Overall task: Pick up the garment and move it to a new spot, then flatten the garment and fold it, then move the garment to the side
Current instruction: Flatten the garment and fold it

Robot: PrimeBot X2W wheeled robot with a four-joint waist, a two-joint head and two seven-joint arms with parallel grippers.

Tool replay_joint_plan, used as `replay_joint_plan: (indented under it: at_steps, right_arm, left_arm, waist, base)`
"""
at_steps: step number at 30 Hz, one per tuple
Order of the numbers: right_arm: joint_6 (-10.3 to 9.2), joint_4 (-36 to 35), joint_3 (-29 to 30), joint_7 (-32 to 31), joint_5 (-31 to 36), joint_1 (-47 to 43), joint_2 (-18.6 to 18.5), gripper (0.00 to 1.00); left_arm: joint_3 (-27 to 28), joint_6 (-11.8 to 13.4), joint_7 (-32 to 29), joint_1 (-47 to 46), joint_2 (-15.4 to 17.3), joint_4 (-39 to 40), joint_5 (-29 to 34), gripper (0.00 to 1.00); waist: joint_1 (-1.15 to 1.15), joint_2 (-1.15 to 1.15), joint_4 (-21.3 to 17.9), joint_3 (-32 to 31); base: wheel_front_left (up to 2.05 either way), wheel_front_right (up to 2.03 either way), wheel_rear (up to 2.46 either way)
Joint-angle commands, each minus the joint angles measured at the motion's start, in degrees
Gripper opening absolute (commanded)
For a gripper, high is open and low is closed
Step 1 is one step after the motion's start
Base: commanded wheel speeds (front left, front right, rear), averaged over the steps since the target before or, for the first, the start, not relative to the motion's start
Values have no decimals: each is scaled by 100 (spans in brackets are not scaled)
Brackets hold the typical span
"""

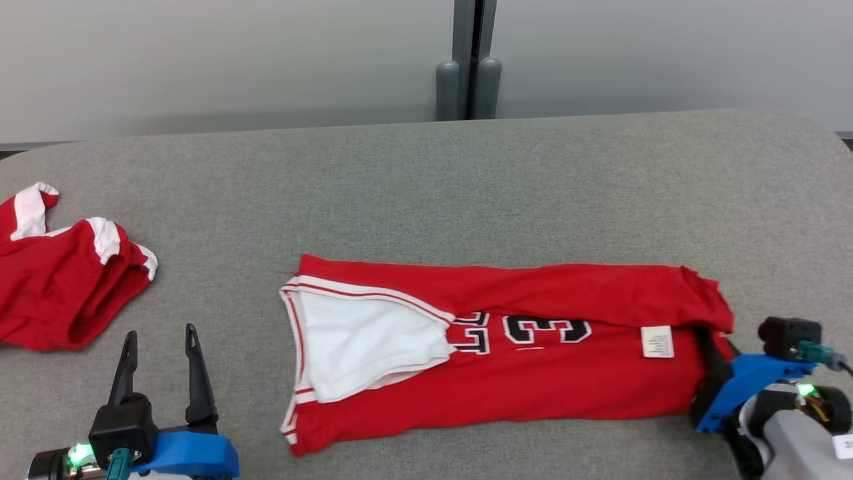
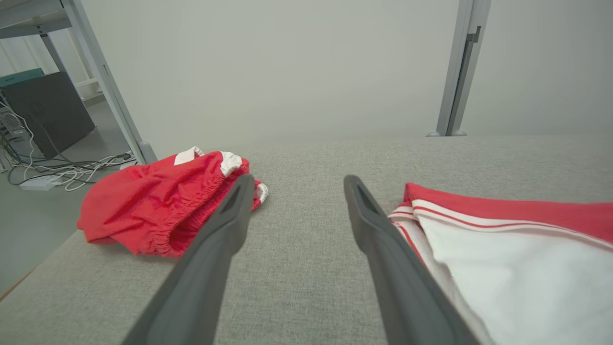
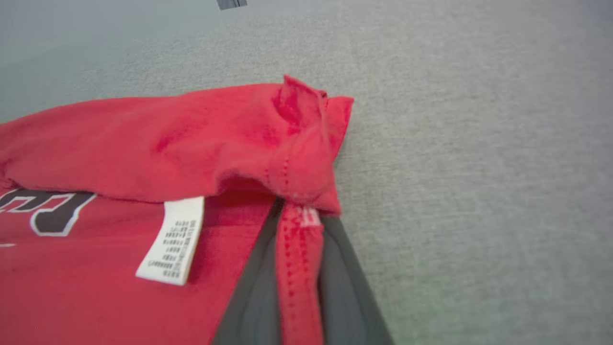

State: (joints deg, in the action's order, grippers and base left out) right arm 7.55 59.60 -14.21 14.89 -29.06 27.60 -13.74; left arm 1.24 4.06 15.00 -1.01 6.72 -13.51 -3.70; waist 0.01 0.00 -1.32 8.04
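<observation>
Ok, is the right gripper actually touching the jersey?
Touching. The right wrist view shows the right gripper shut on the jersey: a red hem strip is pinched between its dark fingers.

Black, white-edged digit like a "3" lying sideways across the folded red jersey (image 1: 533,380), toward the tabletop's front edge; neighbouring characters half hidden under a fold. Print on the white care label (image 1: 657,341) too small to read.

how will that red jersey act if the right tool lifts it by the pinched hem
Probably floppy: the jersey wrinkles and bunches where the right tool pinches its edge, so it should drape and hang. Likely light, being thin cloth lying flat on the table. The folded-over layer may well slide open when dragged.
</observation>
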Motion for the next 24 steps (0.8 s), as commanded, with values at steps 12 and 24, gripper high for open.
replay_joint_plan:
  at_steps: [12, 24]
  right_arm:
    - [-9, -670, 622, 37, 179, -301, -1069, 0]
    - [-7, -1997, 437, 36, 408, -506, -678, 0]
  left_arm:
    - [63, -17, 25, 47, 26, 39, -8, 100]
    - [42, 9, 25, 108, -5, 74, -14, 100]
  waist:
    - [-1, 0, -140, -44]
    - [-1, 0, -173, -93]
  base:
    - [0, 0, 0]
    - [0, 0, 0]
